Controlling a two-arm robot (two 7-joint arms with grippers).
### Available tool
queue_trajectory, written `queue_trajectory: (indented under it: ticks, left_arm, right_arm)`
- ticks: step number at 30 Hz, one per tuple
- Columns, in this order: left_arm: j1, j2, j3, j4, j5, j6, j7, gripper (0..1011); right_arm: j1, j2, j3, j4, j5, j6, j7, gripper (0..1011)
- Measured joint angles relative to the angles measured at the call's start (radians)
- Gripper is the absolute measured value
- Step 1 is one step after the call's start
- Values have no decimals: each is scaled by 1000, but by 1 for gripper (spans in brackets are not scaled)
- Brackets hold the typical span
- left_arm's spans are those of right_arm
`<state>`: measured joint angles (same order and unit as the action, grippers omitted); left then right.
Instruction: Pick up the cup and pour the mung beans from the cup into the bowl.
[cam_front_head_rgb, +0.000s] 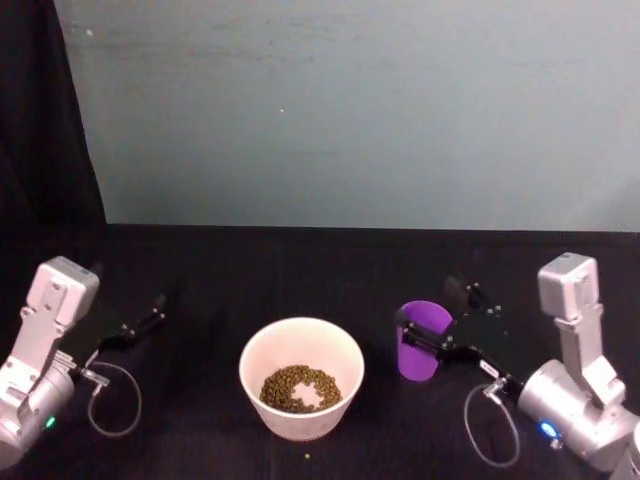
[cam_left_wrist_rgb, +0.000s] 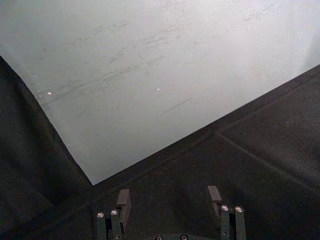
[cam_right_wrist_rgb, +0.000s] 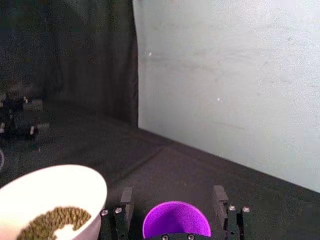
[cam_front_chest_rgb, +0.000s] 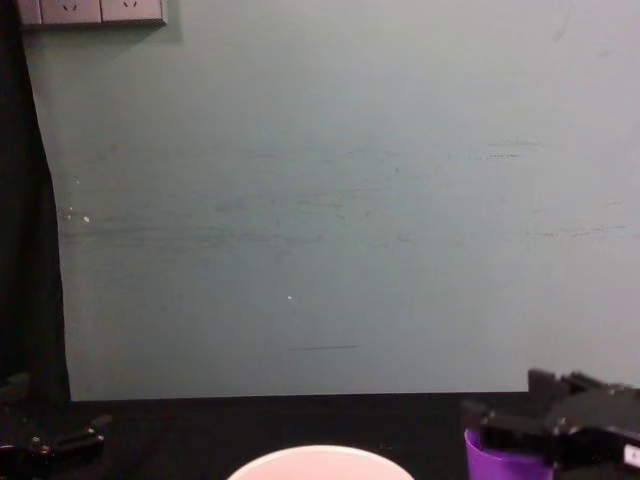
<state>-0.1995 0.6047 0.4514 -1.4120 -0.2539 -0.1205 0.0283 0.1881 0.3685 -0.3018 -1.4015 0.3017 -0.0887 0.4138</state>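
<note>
The purple cup (cam_front_head_rgb: 418, 365) stands upright on the black table, right of the white bowl (cam_front_head_rgb: 300, 420). Its inside (cam_right_wrist_rgb: 175, 222) looks bare purple. Mung beans (cam_front_head_rgb: 295, 385) lie in a heap in the bowl (cam_right_wrist_rgb: 60, 185). My right gripper (cam_front_head_rgb: 432, 312) is open and straddles the cup, one finger on each side with narrow gaps to the cup wall (cam_right_wrist_rgb: 171, 200). In the chest view the cup (cam_front_chest_rgb: 500, 462) sits just beneath that gripper (cam_front_chest_rgb: 540, 420). My left gripper (cam_front_head_rgb: 140, 325) rests open at the far left, holding nothing (cam_left_wrist_rgb: 169, 200).
A single stray bean (cam_front_head_rgb: 307, 457) lies on the table in front of the bowl. A pale wall (cam_front_head_rgb: 350, 110) rises behind the table's back edge. A dark curtain (cam_front_head_rgb: 40, 110) hangs at the far left.
</note>
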Motion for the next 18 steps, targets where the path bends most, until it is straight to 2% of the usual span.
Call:
queue_trajectory:
  ticks: [3,8,14,18]
  left_arm:
    - [0,0,0,0,0,0,0,1003]
    - [0,0,0,0,0,0,0,1003]
    - [0,0,0,0,0,0,0,1003]
    - [0,0,0,0,0,0,0,1004]
  right_arm:
    - [-25,2,20,-49,14,18,-20,1003]
    - [-71,-7,57,-122,10,51,-98,1002]
    - [-124,-29,99,-172,-46,59,-203,1003]
    - [-149,-48,124,-172,-76,28,-249,1003]
